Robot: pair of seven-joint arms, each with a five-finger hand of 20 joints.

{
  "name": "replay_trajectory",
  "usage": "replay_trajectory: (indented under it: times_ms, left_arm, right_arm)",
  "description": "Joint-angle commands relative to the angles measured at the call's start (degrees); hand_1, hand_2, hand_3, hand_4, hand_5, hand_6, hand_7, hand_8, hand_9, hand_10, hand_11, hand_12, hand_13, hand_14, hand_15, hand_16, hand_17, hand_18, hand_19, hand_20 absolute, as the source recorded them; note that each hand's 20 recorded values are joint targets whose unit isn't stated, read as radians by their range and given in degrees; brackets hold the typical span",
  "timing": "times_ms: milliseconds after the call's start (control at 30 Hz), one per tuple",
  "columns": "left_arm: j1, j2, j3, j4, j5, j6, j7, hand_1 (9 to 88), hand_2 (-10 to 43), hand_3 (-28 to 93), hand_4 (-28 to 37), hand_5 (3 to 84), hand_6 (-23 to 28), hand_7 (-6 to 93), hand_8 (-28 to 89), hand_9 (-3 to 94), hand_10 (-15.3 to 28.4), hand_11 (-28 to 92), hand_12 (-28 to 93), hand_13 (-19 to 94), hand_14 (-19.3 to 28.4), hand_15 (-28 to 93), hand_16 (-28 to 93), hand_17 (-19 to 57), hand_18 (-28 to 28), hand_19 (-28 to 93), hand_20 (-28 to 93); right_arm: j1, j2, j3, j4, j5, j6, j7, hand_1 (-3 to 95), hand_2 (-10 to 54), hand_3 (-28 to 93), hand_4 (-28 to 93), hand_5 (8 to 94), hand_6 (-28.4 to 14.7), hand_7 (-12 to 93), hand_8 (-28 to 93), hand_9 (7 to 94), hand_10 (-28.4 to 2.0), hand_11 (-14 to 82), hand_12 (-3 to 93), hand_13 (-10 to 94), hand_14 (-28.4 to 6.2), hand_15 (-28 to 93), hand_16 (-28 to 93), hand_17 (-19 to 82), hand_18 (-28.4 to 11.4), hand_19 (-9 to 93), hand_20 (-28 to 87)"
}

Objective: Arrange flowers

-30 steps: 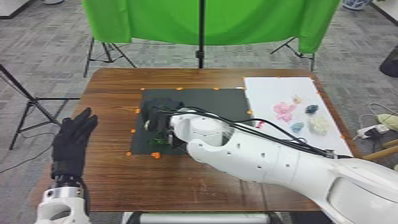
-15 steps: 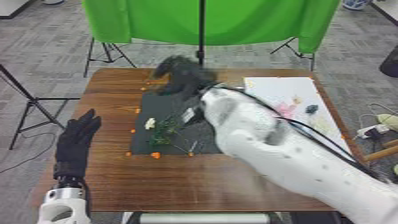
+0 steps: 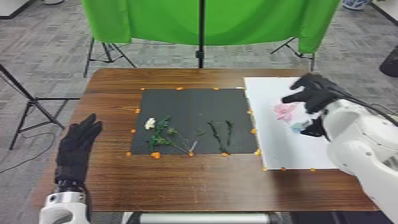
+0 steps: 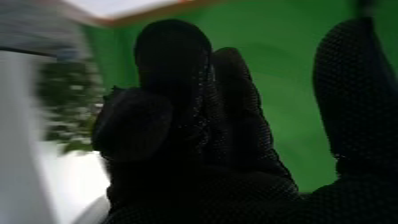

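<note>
My right hand [image 3: 317, 93] is over the white sheet [image 3: 280, 145], its fingers spread and holding nothing. In the right wrist view the same hand [image 4: 204, 150] has extended fingers, with the thumb apart. Beside it on the sheet lie a pink flower [image 3: 283, 111] and a pale blue flower [image 3: 298, 127], the latter partly hidden by the hand. A white flower [image 3: 150, 123] and green stems [image 3: 161, 135] lie on the black mat's [image 3: 195, 102] left half; two dark green stems [image 3: 229, 135] lie farther right on it. My left hand [image 3: 77, 141] hovers open left of the mat.
The mat and sheet sit side by side on the brown table [image 3: 169, 182], with orange bits [image 3: 155, 155] along their edges. A green cloth [image 3: 258, 30] hangs behind the table on a black stand.
My right hand has gone from over the black mat, up past its far edge, to the white sheet on the right. The mat's flower and stems are uncovered. The left hand stayed put.
</note>
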Motion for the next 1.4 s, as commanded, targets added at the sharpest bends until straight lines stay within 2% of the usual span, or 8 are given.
replay_trajectory:
  times_ms: [33,467,667,767,900,1033,1233,1400]
  left_arm:
    - [0.2,-0.59,0.34,0.02,1.15,-1.51,-1.65,16.1,6.1,63,-28.3,42.7,5.6,5.1,-5,41.0,13.1,10,12,28,14.2,8,4,1.6,9.8,1,17]
    - [0.5,-0.64,0.11,-0.02,1.3,-2.66,-2.52,16.2,5.9,63,-28.3,42.7,5.6,5.1,-5,41.1,13.1,10,13,29,14.5,8,4,1.6,10.0,1,17]
    - [0.8,-0.79,0.04,-0.18,1.18,-2.78,-2.46,16.5,5.5,64,-28.3,42.6,5.5,4.9,-5,41.2,13.1,10,13,29,14.6,9,4,1.6,10.1,1,17]
    - [0.9,-0.83,-0.03,-0.25,1.18,-2.61,-2.32,16.6,5.4,64,-28.3,42.6,5.6,4.9,-5,41.2,13.1,10,13,29,14.6,9,4,1.6,10.1,1,17]
    - [1.1,-0.54,-0.17,-0.32,1.05,-2.55,-2.19,16.5,5.4,64,-28.3,42.6,5.6,4.9,-5,41.2,13.1,10,13,29,14.7,9,4,1.6,10.2,1,17]
    - [1.0,-0.54,0.14,-0.34,1.11,-2.41,-2.21,16.6,5.3,64,-28.3,42.6,5.6,4.9,-5,41.2,13.1,10,13,29,14.7,9,4,1.6,10.2,1,17]
    - [0.5,-0.32,0.47,-0.14,1.07,-2.23,-2.31,16.8,5.1,64,-28.3,42.6,5.6,4.8,-5,41.2,13.1,10,13,29,14.7,9,4,1.6,10.2,1,17]
    - [0.2,0.09,1.73,-0.08,0.24,1.2,-0.12,17.2,5.4,62,-28.3,42.5,5.7,4.7,-5,40.0,13.0,10,12,28,14.1,8,4,1.5,10.3,1,17]
  right_arm:
    - [-6.2,0.2,-0.9,2.5,-2.6,1.7,1.1,34.9,-9.5,61,-13,55.8,-1.3,8,-6,67.8,-17.3,14.1,22.5,83,-8.0,56,33,56,-14.9,93,48]
    - [-8.9,-1.7,-3.1,6.3,-4.0,2.0,2.1,36.4,-9.5,62,-14,57.0,-0.4,10,-7,68.8,-16.8,15.1,22.3,83,-7.2,58,33,58,-14.3,93,48]
    - [-8.7,-1.9,-7.7,8.3,-8.9,15.3,0.2,51.5,-9.5,60,-16,64.7,0.1,14,-5,75.9,-13.0,15.9,25.5,87,-4.5,57,33,62,-11.6,93,49]
    - [-9.7,-1.3,-4.9,4.0,-9.0,17.4,-0.3,62.6,-9.5,51,-14,76.8,0.0,18,8,87.6,-9.8,8.1,36.4,91,-3.3,56,34,65,-10.3,93,51]
    - [-7.2,0.5,-2.7,-3.4,-8.3,17.9,-1.7,64.9,-9.5,51,-15,81.1,-0.7,18,10,91.4,-9.2,7.6,38.5,92,-2.4,56,34,67,-9.6,93,52]
    - [2.6,1.0,-7.7,-5.6,-5.1,20.9,-5.4,65.3,-9.5,51,-15,81.8,-1.0,18,10,92.0,-9.6,7.7,38.9,93,-2.0,56,35,67,-9.3,93,52]
    - [28.4,-7.4,-29.1,3.3,3.4,19.8,-11.5,65.2,-9.5,51,-14,81.8,-1.0,18,11,91.9,-9.5,7.3,39.3,93,-1.9,56,35,68,-9.0,93,53]
    - [41.7,-18.9,-43.3,15.2,6.5,17.3,-16.4,64.8,-9.5,51,-14,81.6,-0.6,17,11,91.6,-9.4,7.0,39.2,93,-1.8,56,36,68,-9.1,93,53]
